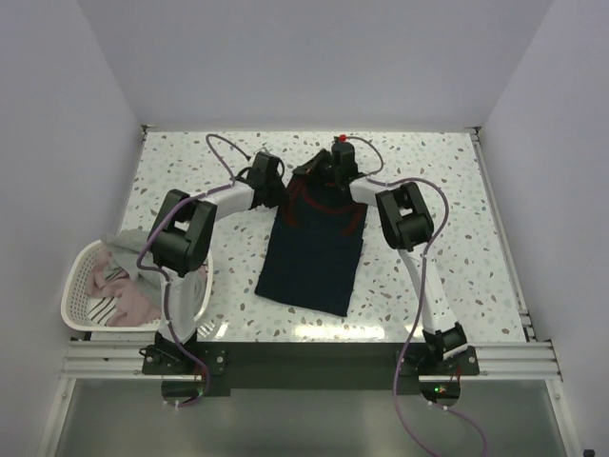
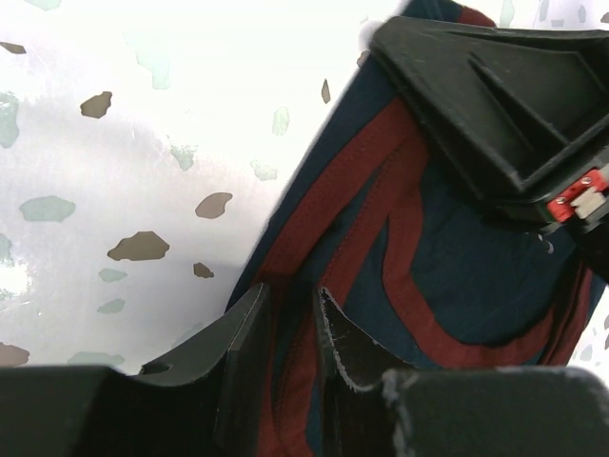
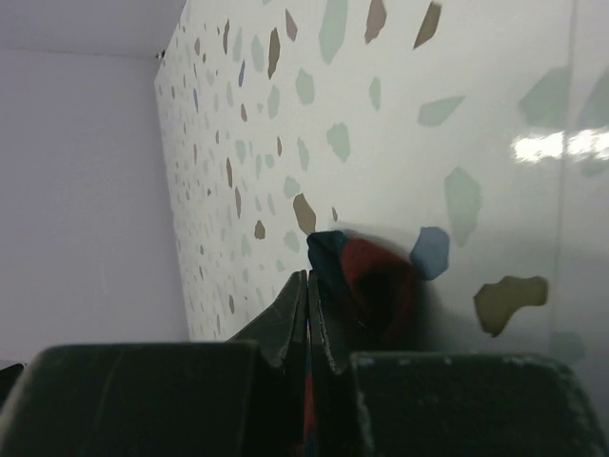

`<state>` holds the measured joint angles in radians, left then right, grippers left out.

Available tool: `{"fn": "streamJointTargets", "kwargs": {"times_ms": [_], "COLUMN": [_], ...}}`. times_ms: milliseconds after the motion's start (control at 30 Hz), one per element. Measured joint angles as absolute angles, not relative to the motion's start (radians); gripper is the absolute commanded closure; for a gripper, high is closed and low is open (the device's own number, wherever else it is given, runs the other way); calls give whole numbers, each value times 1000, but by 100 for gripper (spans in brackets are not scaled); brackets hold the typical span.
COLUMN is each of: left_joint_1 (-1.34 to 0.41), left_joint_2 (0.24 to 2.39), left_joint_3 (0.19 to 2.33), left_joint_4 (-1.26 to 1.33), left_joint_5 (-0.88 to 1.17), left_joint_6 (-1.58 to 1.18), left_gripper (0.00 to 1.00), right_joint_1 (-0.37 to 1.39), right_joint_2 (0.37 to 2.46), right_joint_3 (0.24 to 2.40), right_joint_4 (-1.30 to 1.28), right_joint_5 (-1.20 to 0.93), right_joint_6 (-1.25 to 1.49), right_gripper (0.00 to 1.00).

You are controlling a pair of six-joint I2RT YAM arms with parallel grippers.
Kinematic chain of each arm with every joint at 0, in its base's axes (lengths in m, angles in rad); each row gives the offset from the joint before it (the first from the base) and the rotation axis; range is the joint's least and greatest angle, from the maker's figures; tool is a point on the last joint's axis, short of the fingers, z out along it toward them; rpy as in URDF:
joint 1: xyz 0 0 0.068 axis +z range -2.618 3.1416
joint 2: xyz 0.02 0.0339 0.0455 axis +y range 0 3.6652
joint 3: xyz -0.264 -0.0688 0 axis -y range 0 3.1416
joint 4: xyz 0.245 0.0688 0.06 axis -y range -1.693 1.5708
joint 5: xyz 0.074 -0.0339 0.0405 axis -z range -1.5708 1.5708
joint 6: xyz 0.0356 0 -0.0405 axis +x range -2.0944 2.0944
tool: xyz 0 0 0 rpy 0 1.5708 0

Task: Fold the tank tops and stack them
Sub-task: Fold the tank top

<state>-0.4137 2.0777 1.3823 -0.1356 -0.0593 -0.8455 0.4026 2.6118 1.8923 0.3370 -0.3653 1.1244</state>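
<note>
On the table (image 1: 457,200), about mid-way, the navy jersey (image 1: 312,262) lies spread flat with its dark red trim (image 2: 381,190) at the far end. Up there the left tool (image 2: 293,347) is pinched down to a narrow gap on a red-trimmed strap, and the right tool (image 3: 307,319) is squeezed tight on a small bunch of the same cloth. Pale pinkish tops (image 1: 128,305) sit heaped in the white basket (image 1: 68,295) off left.
</note>
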Motion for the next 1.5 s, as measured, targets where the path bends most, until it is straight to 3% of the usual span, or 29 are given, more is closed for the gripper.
{"fn": "streamJointTargets", "kwargs": {"times_ms": [333, 500, 667, 833, 967, 1200, 1500], "left_joint_1": [-414, -414, -414, -414, -415, -429, -450], "left_joint_2": [2039, 1911, 1699, 1546, 1451, 1281, 1121], "left_joint_3": [1382, 1354, 1171, 928, 784, 679, 528], "left_joint_4": [-149, -165, -153, -159, -192, -250, -360], "left_joint_5": [-57, -66, -83, -83, -80, -79, -54], "left_joint_6": [-817, -811, -821, -831, -844, -865, -926], "left_gripper": [53, 49, 45, 42, 40, 38, 38], "right_joint_1": [368, 368, 368, 366, 354, 339, 438], "right_joint_2": [2680, 2777, 2785, 2766, 2715, 2405, 1648], "right_joint_3": [2009, 2200, 2238, 2246, 2246, 2038, 1293], "right_joint_4": [307, 233, 196, 168, 126, 70, -120], "right_joint_5": [-461, -526, -556, -568, -567, -508, -274], "right_joint_6": [1105, 1064, 999, 936, 914, 880, 784], "right_gripper": [97, 87, 71, 62, 62, 60, 60]}}
